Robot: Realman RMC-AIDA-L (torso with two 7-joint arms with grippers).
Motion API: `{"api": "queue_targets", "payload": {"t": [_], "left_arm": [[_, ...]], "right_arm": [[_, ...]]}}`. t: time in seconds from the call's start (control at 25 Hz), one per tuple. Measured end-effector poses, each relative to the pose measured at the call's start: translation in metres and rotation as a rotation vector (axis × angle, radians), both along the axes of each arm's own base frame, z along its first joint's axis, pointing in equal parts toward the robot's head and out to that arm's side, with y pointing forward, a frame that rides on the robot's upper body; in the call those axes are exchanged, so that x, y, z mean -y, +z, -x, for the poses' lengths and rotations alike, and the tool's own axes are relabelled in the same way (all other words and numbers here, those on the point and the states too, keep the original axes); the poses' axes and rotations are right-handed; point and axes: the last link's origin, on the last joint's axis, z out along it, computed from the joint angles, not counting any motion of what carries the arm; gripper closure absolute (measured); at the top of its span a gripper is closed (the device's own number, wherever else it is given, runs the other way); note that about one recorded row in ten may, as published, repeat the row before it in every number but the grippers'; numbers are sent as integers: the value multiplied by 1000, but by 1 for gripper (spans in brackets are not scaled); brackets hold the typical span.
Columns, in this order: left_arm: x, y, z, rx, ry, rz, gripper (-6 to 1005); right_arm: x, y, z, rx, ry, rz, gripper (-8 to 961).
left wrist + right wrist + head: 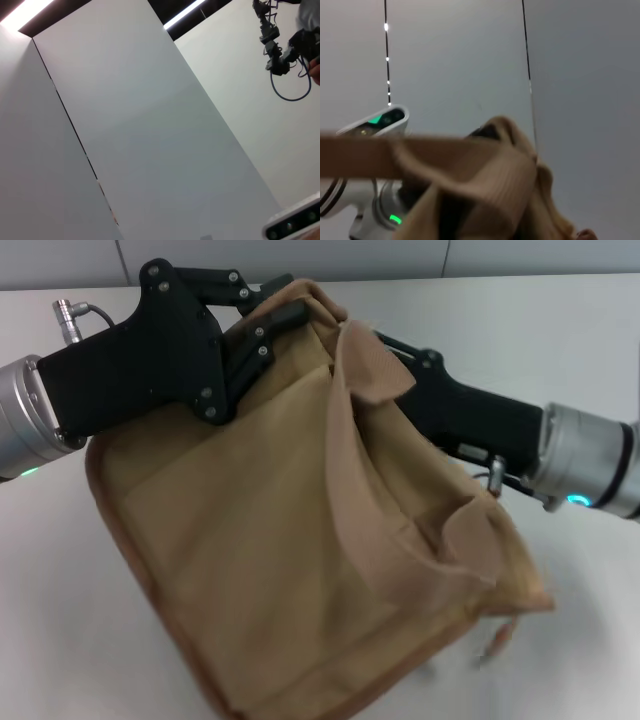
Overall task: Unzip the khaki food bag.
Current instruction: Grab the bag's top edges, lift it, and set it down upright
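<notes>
Hanging between both arms, khaki food bag [300,540]; left hand [285,310] clenched on its top edge

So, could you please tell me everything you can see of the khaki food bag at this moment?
The khaki food bag is a large, soft tan tote of what looks like canvas, with darker brown trim along its edges and wide webbing handles flopping over it. It hangs tilted above the white table, its broad side facing the head camera. The left claw is at its far top corner, and the right claw reaches in behind its top edge, fingertips hidden. No zipper is visible.
</notes>
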Motion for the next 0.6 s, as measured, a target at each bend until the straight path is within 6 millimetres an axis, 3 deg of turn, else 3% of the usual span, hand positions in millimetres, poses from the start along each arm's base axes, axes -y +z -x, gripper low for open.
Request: {"api": "queue_targets", "payload": {"t": [0.36, 0.6], "left_arm": [[0, 2, 0, 16, 1, -21, 913], [-2, 6, 0, 35, 8, -41, 913]], "right_arm": [[35, 13, -32, 25, 16, -63, 121], [52, 41, -56, -193, -131, -268, 121]]}}
